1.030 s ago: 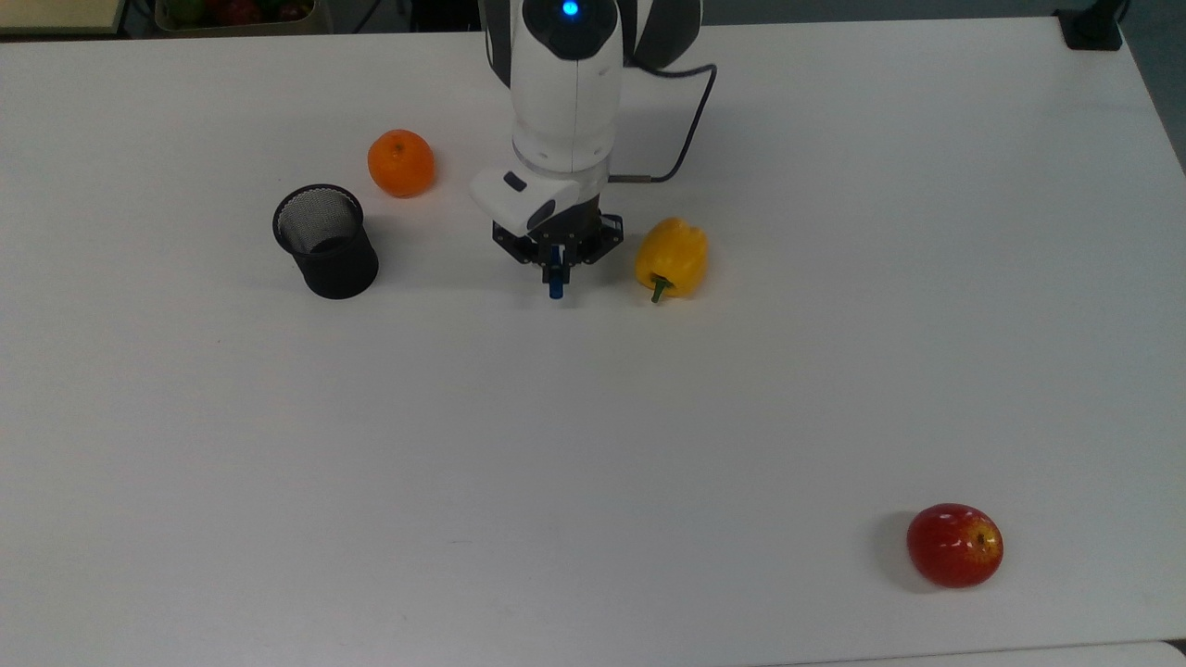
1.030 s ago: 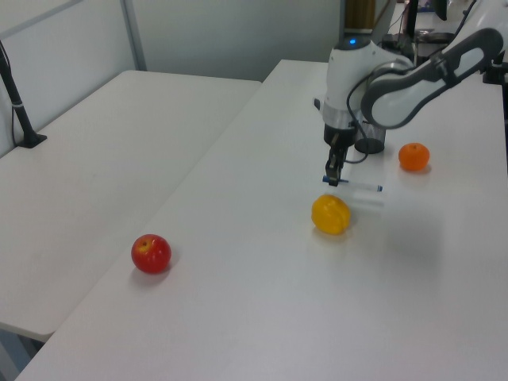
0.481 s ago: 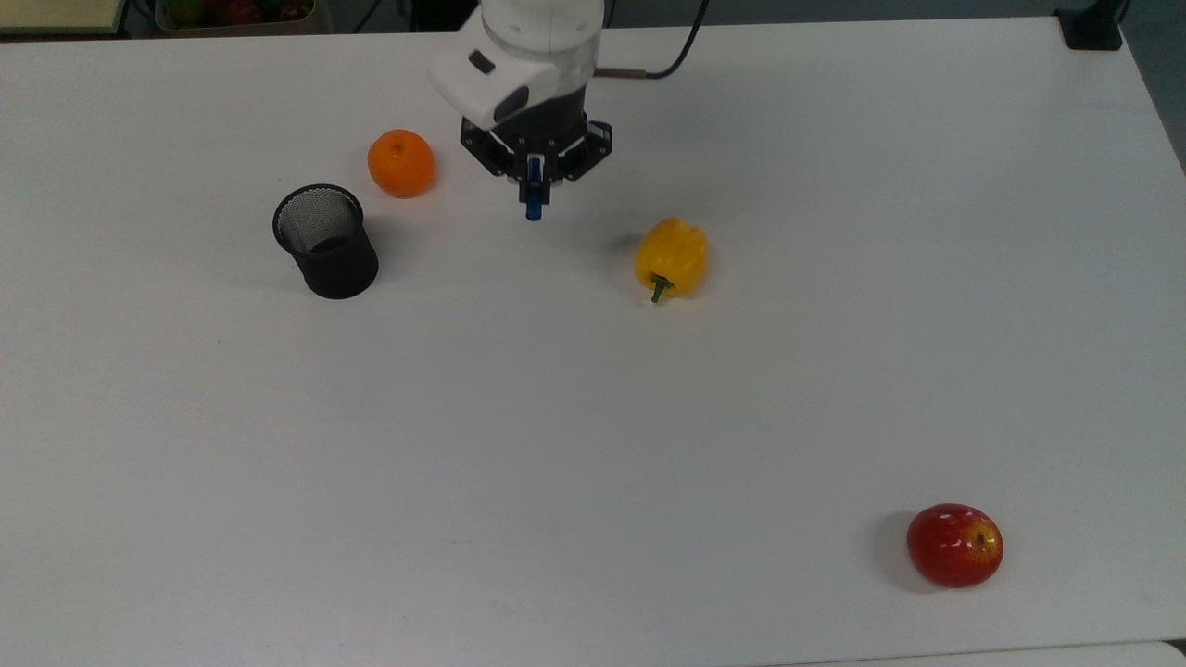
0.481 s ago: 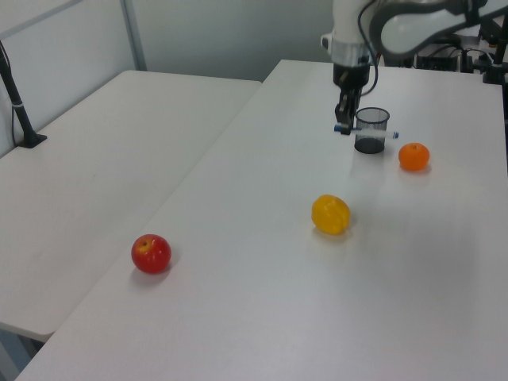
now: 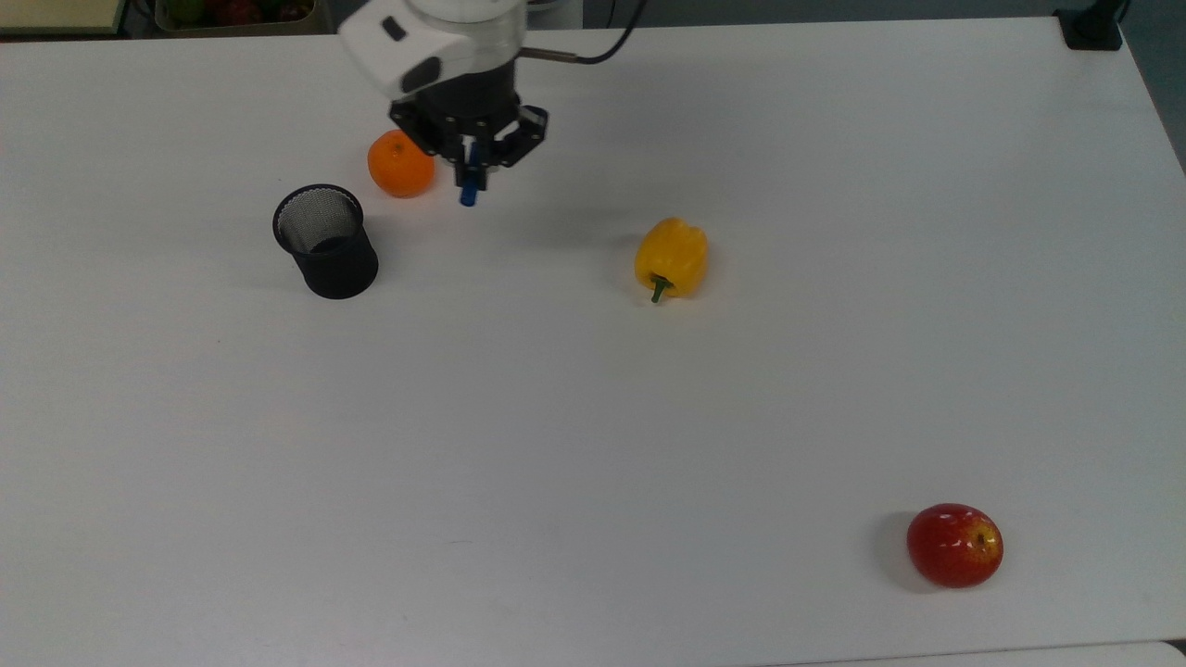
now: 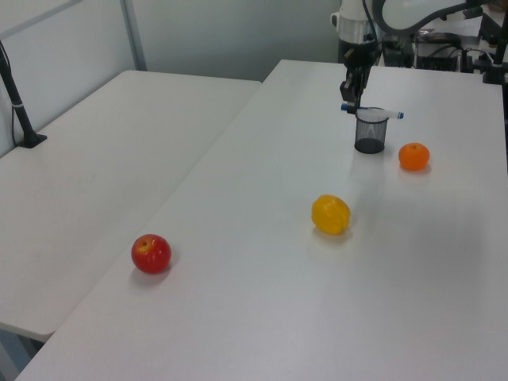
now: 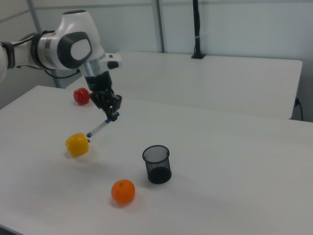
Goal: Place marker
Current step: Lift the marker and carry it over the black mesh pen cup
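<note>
1. Top view: the gripper (image 5: 471, 165) hangs above the white worktop (image 5: 593, 389), its fingers closed on the marker (image 5: 470, 185), whose blue cap end pokes out below them. Just beside the gripper, on the top view's left, lies an orange (image 5: 400, 164). A black mesh cup (image 5: 324, 241) stands upright nearby, lower and farther toward the top view's left. A yellow pepper (image 5: 672, 257) lies on its side toward the top view's right, and a red apple (image 5: 954, 545) sits well apart near the lower right corner.

2. Left view: the gripper (image 6: 350, 101) points down from the white arm (image 6: 359, 24) and holds the marker (image 6: 373, 112) by one end, close to level. The marker is off the worktop (image 6: 262, 262), at about the height of the rim of the mesh cup (image 6: 371, 131) as seen here; whether it is right above the cup cannot be told. The orange (image 6: 413, 156) lies to the left view's right of the cup, the pepper (image 6: 330, 214) nearer the camera, the apple (image 6: 151, 254) nearer still.

3. Right view: the gripper (image 7: 112, 110) grips the marker (image 7: 100, 127) at its upper end. The marker slants down toward the right view's left, in the air near the pepper (image 7: 78, 144). The cup (image 7: 157, 164) and orange (image 7: 122, 191) sit on the worktop (image 7: 220, 186) below. The apple (image 7: 81, 96) shows behind the arm (image 7: 68, 46).
</note>
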